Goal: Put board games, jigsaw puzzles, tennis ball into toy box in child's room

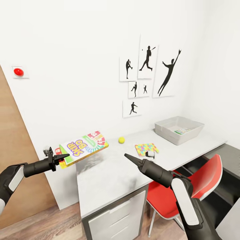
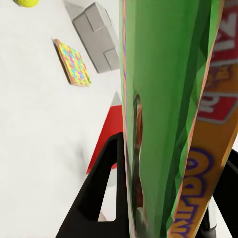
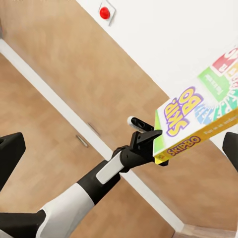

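Head view, right gripper (image 1: 128, 156): nearest the lens, over the table's (image 1: 110, 176) front half, nothing in it; fingers look like one dark point edge-on, but are wide open.
Head view, left gripper (image 1: 61, 157): out past the table's left end, fingers pinched on one short end of the Skip-Bo board game (image 1: 84, 147).
Head view, board game: thin flat box, green edge, busy colour print; carried roughly level in the air, far end over the table's left corner.
Head view, handling (judgement): light and stiff card, but an end grip leaves most of the box cantilevered; it may sag or twist, so move slowly.
Head view, other toys: tennis ball (image 1: 121, 140) toward the wall; jigsaw puzzle (image 1: 146, 149) just right of it, flat on the table.
Head view, toy box (image 1: 178, 129): grey bin at the table's far right end, well apart from the held game; a small printed box lies inside.
Left wrist view: green edge of the game (image 2: 163, 114) runs between the fingers (image 2: 99, 198); puzzle (image 2: 72, 62) and toy box (image 2: 96, 35) beyond.
Right wrist view: left gripper (image 3: 147, 141) clamps the yellow Skip-Bo end (image 3: 198, 126); red wall button (image 3: 104, 12) behind.
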Available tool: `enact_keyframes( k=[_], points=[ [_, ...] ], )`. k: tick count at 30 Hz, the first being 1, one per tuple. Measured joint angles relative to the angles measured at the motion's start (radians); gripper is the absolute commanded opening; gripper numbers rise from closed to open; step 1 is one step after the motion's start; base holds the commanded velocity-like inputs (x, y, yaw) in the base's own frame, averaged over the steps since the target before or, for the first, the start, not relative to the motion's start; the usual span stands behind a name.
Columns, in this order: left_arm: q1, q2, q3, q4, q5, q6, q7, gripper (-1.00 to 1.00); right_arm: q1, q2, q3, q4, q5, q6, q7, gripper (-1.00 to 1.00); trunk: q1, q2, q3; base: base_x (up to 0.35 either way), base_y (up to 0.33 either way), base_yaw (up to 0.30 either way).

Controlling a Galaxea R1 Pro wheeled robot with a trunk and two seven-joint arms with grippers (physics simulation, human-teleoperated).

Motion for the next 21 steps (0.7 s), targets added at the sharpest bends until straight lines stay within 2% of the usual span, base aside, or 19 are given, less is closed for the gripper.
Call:
enact_keyframes(
  k=[15,21],
  points=[
    [0.0,-0.003,0.001,-0.001,0.0,0.0,0.0,-1.0,0.0,-0.001,0.0,0.0,0.002,-0.012,0.0,1.0,-0.058,0.105,0.047,-0.001,0.0,0.0],
    [0.0,-0.003,0.001,-0.001,0.0,0.0,0.001,-1.0,0.0,-0.001,0.004,-0.006,0.013,-0.028,-0.037,1.0,-0.081,0.147,0.066,0.0,0.0,0.0]
  ],
)
